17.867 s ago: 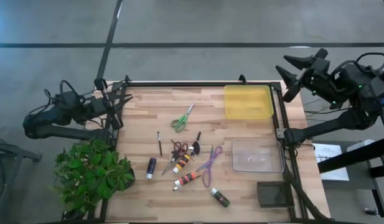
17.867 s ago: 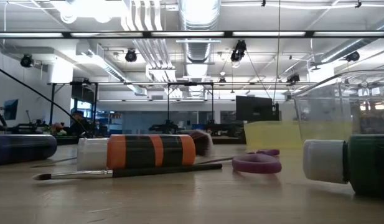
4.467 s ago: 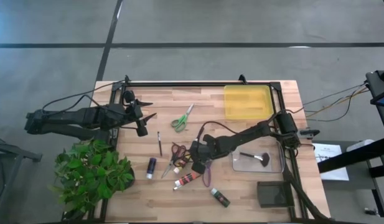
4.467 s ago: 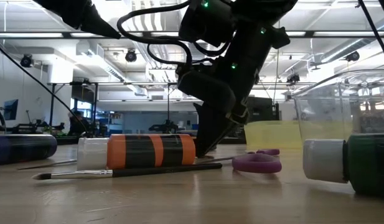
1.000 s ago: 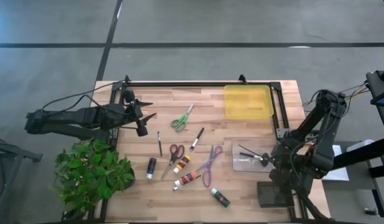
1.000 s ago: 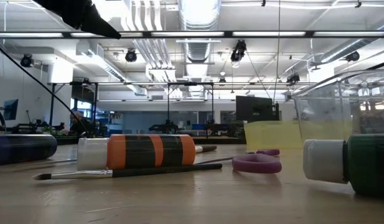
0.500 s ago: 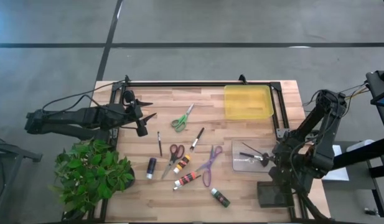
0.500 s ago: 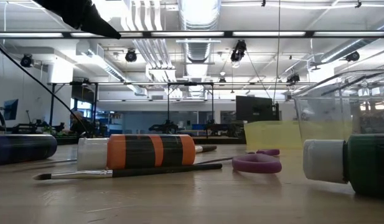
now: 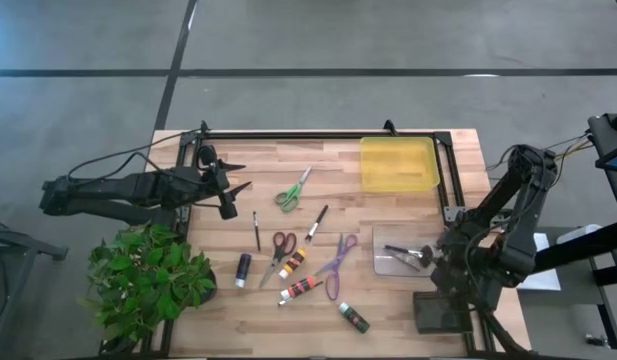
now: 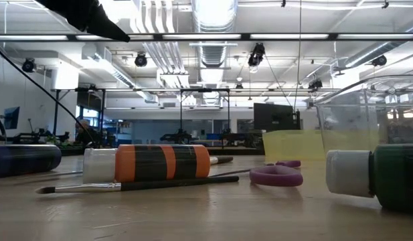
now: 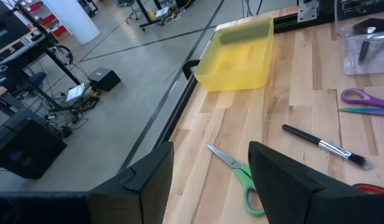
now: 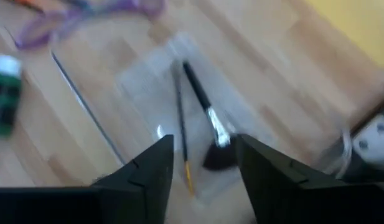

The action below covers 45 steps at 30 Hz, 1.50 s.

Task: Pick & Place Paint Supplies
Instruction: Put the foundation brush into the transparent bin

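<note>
Right gripper (image 12: pixel 201 180): hung above the clear bin (image 9: pixel 414 250) near the table's right edge; its fingers stood apart with nothing between them.
Clear bin contents: a dark-handled fan brush (image 12: pixel 207 121) and a thinner brush (image 12: pixel 179 124) lay inside, side by side and loose.
Left gripper (image 9: pixel 226 185): hovered over the table's (image 9: pixel 388 310) left edge, near the far-left corner; fingers spread, holding nothing.
Yellow tray (image 9: pixel 398 163): sat at the far edge toward the right corner; no item could be seen in it.
Green scissors (image 9: pixel 293 190): lay toward the far edge, left of the yellow tray.
Middle of the table: a thin brush (image 9: pixel 256 230), red scissors (image 9: pixel 281 247), a silver-ferruled brush (image 9: pixel 316 223), a yellow-banded tube (image 9: pixel 292 262), an orange tube (image 9: pixel 302 289) and purple scissors (image 9: pixel 339 264) lay clustered.
Purple tube (image 9: pixel 243 269): lay left of the cluster.
Green tube (image 9: pixel 354 318): lay near the front edge.
Potted plant (image 9: pixel 148 280): stood at the front-left corner.
</note>
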Tool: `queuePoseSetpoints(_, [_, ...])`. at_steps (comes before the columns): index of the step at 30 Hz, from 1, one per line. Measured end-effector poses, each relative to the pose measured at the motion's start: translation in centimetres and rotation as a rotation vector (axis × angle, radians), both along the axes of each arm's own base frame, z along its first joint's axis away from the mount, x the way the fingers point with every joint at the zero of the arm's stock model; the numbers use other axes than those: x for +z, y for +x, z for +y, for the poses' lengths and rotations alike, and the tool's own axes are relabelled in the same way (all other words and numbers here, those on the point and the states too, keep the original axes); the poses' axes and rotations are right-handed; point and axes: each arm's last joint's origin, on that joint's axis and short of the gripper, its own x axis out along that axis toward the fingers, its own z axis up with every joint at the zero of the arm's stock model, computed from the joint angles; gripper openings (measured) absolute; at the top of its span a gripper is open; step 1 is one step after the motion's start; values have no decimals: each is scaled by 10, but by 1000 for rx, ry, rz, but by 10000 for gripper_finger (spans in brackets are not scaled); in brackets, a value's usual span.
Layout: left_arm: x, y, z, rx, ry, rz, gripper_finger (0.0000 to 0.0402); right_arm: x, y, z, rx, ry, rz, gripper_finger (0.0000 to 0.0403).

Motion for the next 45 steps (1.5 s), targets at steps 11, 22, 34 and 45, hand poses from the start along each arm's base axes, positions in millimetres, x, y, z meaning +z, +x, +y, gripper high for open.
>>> queuePoseSetpoints(11, [0,0,0,0,0,0,213,9,79,-21,141,-199,-244,188])
queuePoseSetpoints(22, [-8,-4,0,13,-64,57,214,-5,213,-89,277,-261,-451,188])
queuePoseSetpoints(34, [-12,-2,0,64,-155,46,214,-37,278,-142,281,-94,-268,188])
queuePoseSetpoints(45, [-31,45,26,472,-496,-17,214,10,219,-102,298,-156,-323,188])
